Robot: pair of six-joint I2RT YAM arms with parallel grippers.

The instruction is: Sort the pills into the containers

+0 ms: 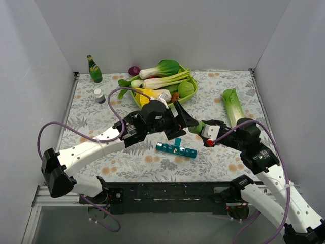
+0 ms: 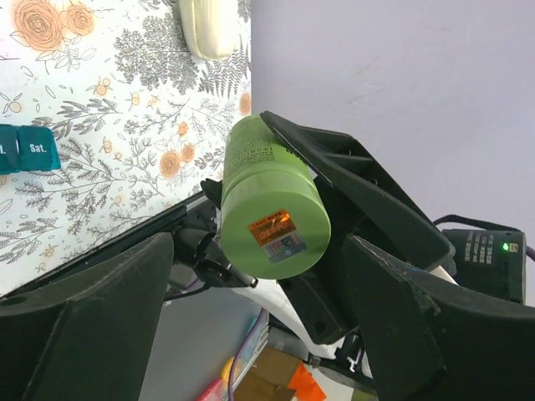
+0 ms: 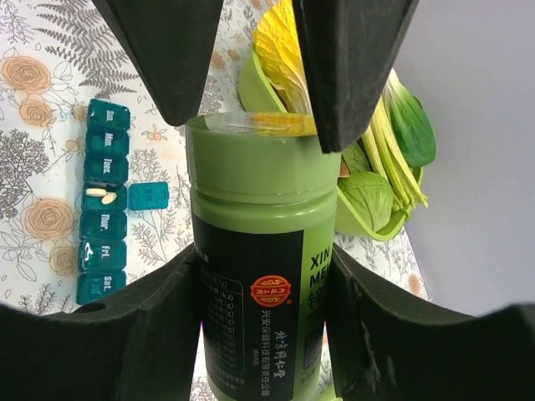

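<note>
The teal pill organiser [image 1: 176,150] lies on the table in front of both grippers. In the right wrist view [image 3: 102,200] one compartment is open, its lid flipped to the side, with two pale pills [image 3: 100,195] inside. Its "Sat." end shows in the left wrist view [image 2: 29,149]. My right gripper [image 1: 203,129] [image 3: 263,251] is shut on a green pill bottle [image 3: 259,276] [image 1: 195,126] and holds it above the table. My left gripper [image 1: 184,122] [image 2: 259,242] is open, its fingers [image 3: 171,58] straddling the bottle's cap end [image 2: 272,213].
A lime-green basket [image 1: 192,81] of vegetables stands at the back centre. A long leafy vegetable lies at the right. A green glass bottle [image 1: 94,69] and a small white bottle [image 1: 99,95] stand at the back left. Grey walls enclose the table.
</note>
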